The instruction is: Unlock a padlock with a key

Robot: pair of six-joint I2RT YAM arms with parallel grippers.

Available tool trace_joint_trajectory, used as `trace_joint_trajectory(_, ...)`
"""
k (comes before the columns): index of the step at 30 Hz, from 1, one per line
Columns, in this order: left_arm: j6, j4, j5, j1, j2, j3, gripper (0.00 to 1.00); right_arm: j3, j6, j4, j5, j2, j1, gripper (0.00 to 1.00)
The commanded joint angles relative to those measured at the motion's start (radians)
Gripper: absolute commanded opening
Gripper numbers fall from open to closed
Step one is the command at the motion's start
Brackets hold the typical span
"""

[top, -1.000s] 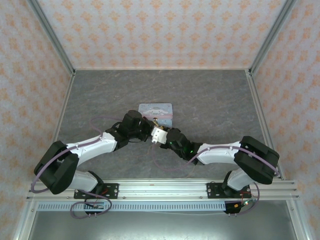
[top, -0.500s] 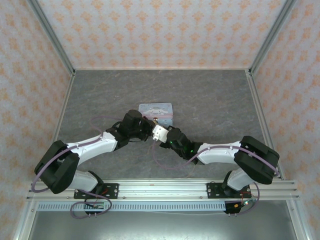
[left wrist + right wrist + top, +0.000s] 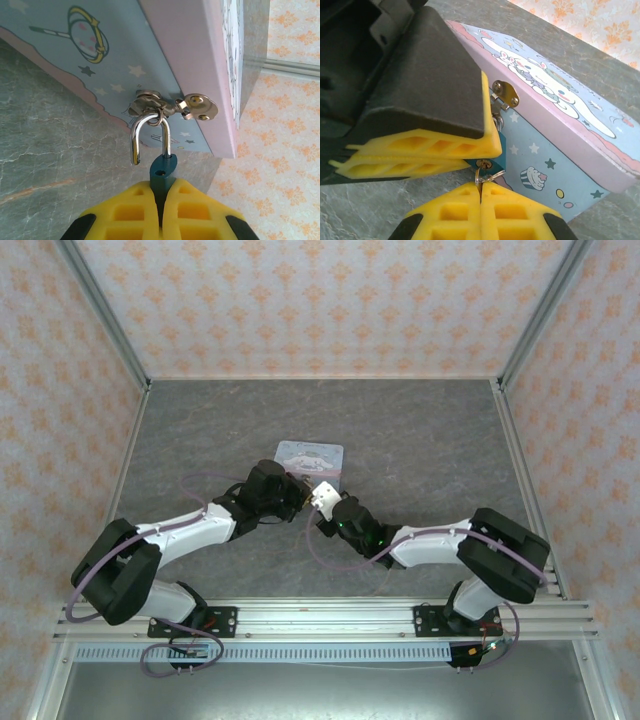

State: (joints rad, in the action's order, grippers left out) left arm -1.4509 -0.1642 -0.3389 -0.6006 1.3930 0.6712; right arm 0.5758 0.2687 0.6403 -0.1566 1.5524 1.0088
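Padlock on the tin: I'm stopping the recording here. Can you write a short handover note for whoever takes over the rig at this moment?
Left gripper: shut on the padlock body, which hangs from the latch on the tin.
Right gripper: shut on the key, which sits in the padlock's keyhole.
Done: the key is inserted. In the left wrist view one leg of the shackle appears to be out of the body, with its socket hole bare, so the lock looks sprung.
Left: confirm it is open. The shackle is threaded through the latch loop; unhook it if wanted, then release.
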Motion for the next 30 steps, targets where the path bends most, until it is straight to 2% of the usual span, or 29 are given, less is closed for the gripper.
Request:
trace_joint_trajectory(1, -0.011, -0.032, -0.062, -0.024, 0.010, 0.021, 0.00, 0.002, -0.092, 0.094, 0.034, 0.024, -0.004, 0.00)
trace_joint_trajectory(6, -0.009, -0.051, -0.060, -0.026, 0.034, 0.009, 0.00, -0.004, -0.112, 0.070, 0.039, 0.039, -0.004, 0.00)
trace_joint_trajectory(14, -0.002, -0.130, -0.066, -0.036, 0.110, -0.013, 0.00, -0.024, -0.257, 0.088, 0.077, 0.097, -0.004, 0.00)
trace_joint_trajectory(19, -0.009, -0.190, -0.066, -0.039, 0.172, -0.033, 0.00, -0.055, -0.347, 0.158, 0.086, 0.147, -0.004, 0.00)
trace_joint_trajectory(25, -0.013, -0.241, -0.072, -0.041, 0.214, -0.045, 0.00, -0.072, -0.386, 0.202, 0.082, 0.193, -0.004, 0.00)
trace_joint_trajectory(26, -0.008, -0.235, -0.071, -0.039, 0.214, -0.044, 0.01, -0.076, -0.390, 0.212, 0.081, 0.196, -0.004, 0.00)
trace_joint_trajectory(30, 0.018, -0.200, -0.056, -0.039, 0.198, -0.040, 0.23, -0.078, -0.417, 0.224, 0.089, 0.207, -0.009, 0.00)
